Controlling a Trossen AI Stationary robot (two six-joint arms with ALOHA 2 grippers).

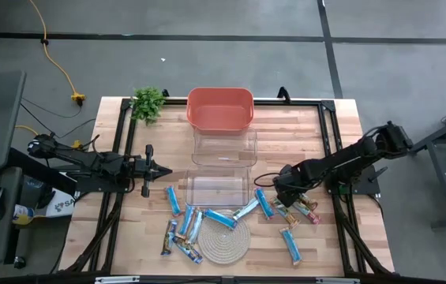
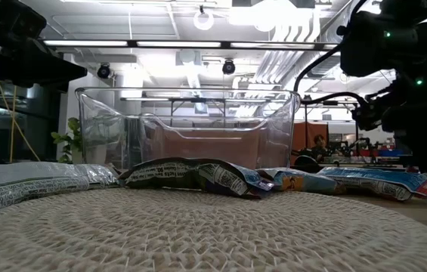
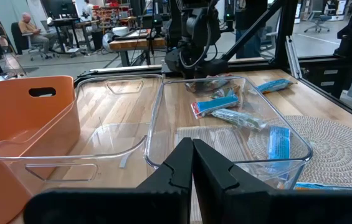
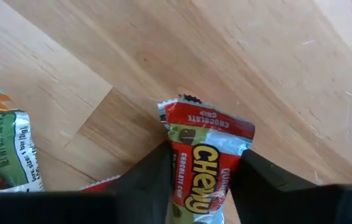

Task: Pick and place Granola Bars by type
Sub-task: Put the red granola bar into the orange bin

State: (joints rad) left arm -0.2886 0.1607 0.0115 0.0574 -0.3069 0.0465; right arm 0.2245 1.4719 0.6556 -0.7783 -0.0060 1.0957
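Several granola bars in light blue wrappers (image 1: 174, 199) lie on the wooden table around a round woven coaster (image 1: 224, 241); some (image 1: 219, 218) rest partly on it. My right gripper (image 1: 286, 193) points down at the table's right, and its fingers are at a red-and-green wrapped granola bar (image 4: 207, 162) that lies flat on the wood. Another bar (image 4: 1, 149) lies beside it. My left gripper (image 3: 192, 162) waits shut and level at the table's left, aimed at the clear bins. My right gripper comes from above, pointing down, with one finger (image 4: 147, 180) on each long edge (image 4: 177, 155) of the red-and-green bar, across its width. The bar lies flat on the table, and its crimped end (image 4: 191, 102) sticks out beyond the fingers.
Two clear bins (image 1: 224, 147) (image 1: 217, 187) stand in a row at the table's middle, with an orange bin (image 1: 220, 108) behind them at the far edge. A green plant (image 1: 148, 102) sits at the far left corner. Black frame rails run along both sides.
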